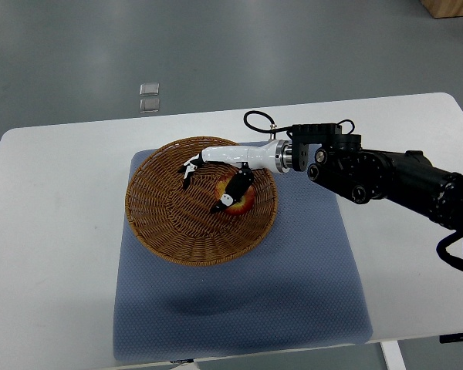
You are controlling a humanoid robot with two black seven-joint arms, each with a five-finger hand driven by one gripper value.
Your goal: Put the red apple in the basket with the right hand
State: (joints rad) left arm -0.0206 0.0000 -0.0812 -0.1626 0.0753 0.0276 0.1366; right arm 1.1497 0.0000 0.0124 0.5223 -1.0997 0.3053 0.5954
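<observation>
The red apple (239, 202) sits inside the basket (170, 223), near its right side. The right hand (216, 173) reaches over it, and its fingers (231, 193) are open. The basket rests on a blue mat (293, 293) on the white table (54, 254).

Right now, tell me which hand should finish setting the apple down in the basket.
Right. The right hand is already over the basket, fingers open over the red apple. No left arm is in view.
</observation>
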